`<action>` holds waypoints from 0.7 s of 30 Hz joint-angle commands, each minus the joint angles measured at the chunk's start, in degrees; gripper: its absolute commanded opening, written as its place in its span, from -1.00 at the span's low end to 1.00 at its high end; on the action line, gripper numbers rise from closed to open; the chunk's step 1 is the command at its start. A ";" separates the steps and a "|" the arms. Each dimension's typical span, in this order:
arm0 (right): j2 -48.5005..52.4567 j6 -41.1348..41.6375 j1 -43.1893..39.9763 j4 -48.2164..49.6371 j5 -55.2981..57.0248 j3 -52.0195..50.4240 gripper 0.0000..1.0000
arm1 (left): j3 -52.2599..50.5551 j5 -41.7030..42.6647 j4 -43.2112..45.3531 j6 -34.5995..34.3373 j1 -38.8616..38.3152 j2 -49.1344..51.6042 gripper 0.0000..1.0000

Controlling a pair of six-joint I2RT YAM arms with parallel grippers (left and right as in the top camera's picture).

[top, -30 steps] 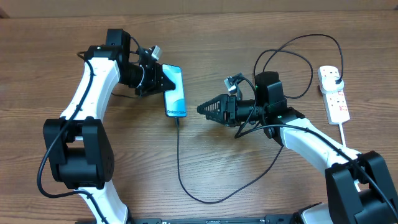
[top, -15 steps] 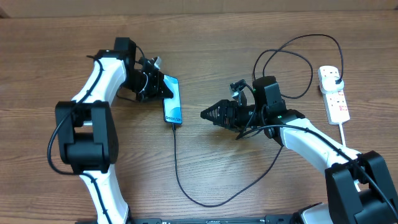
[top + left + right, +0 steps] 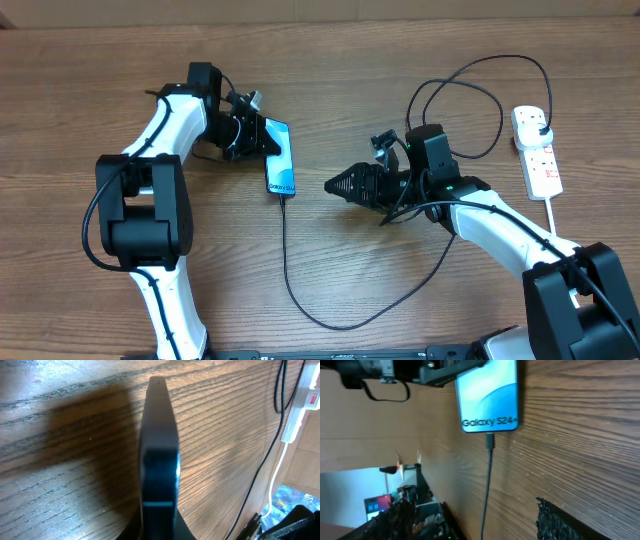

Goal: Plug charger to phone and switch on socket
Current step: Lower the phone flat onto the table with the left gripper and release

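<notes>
1. My left gripper (image 3: 266,140) is clenched on the phone (image 3: 281,162), by one long side, near the middle.
2. From my left wrist the phone shows edge-on, running straight out from between my jaws, with its shadow on the table (image 3: 330,80) beside it.
3. The phone's screen is lit light blue. I cannot tell whether the phone lies flat or is tipped.
4. The connector (image 3: 490,440) of the charger (image 3: 283,245) sits in the phone's "Galaxy" end.
5. From that end the charger runs away from the phone, swings round in a wide loop, and ends well apart from the phone at the plug head (image 3: 538,122), seated in the socket (image 3: 543,165).
6. The socket's red switches (image 3: 546,158) are too small to read as on or off.
7. My right gripper (image 3: 328,185) is released, jaws wide apart. It is near the phone's "Galaxy" end, tips toward the phone, not touching it.
</notes>
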 commanded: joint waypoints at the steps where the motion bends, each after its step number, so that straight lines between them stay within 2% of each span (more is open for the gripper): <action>1: -0.87 -0.72 0.04 -0.59 2.84 0.42 0.58 | 0.83 1.55 -0.07 -0.48 0.26 1.07 -0.92; 10: -0.87 -0.72 0.04 -1.73 5.68 0.39 0.59 | 0.50 1.46 -0.72 -0.48 0.24 3.28 -0.88; 16: -0.87 -0.72 0.04 -1.92 5.92 0.39 0.60 | 0.50 -0.15 -1.14 -0.76 0.28 4.79 -0.71; 21: -0.87 -0.72 0.04 -2.58 6.84 0.39 0.61 | 0.50 -2.89 -1.60 -0.87 0.28 4.83 -0.66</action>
